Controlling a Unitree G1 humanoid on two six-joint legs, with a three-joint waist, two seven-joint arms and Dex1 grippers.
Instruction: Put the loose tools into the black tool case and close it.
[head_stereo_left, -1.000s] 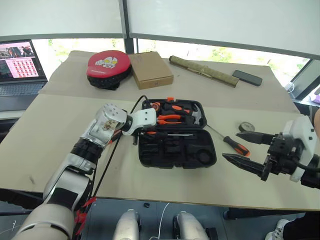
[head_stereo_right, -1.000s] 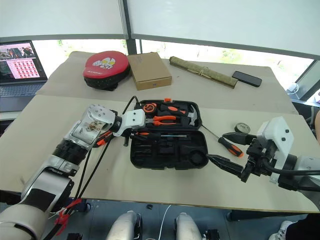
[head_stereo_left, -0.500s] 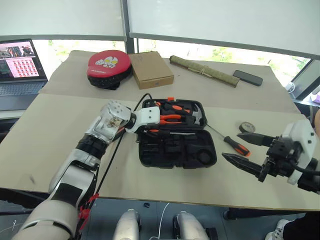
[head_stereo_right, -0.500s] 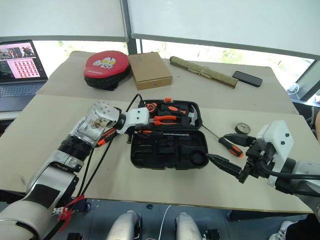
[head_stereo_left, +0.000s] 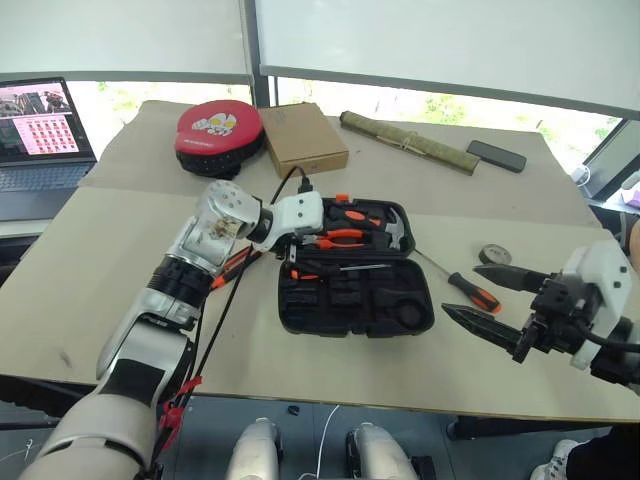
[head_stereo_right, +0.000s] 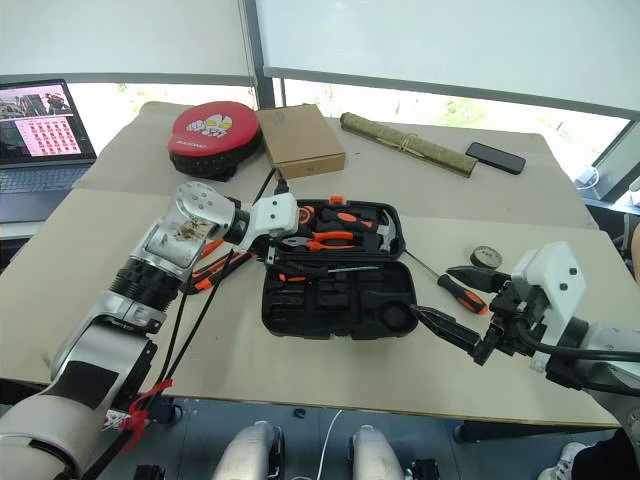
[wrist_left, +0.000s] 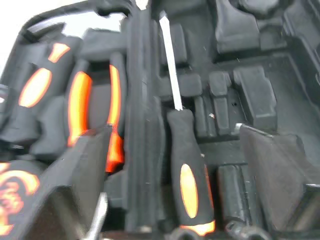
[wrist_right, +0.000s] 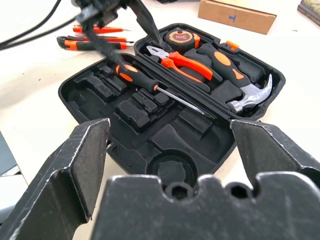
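Centrally on the tan table (head_stereo_left: 120, 300) lies the black hinged plastic tool case (head_stereo_left: 355, 300), open, with an orange-and-black screwdriver (wrist_right: 137, 76) resting in its near half beside the hinge. Over the case's left end hangs the left gripper (head_stereo_left: 290, 258), fingers apart and empty. Right of the case lies another orange-handled screwdriver (head_stereo_left: 470, 291), with the right gripper (head_stereo_left: 478, 296) just beyond it, jaws spread wide. Left of the case lie two more slim orange-and-black tools (wrist_right: 85, 37).
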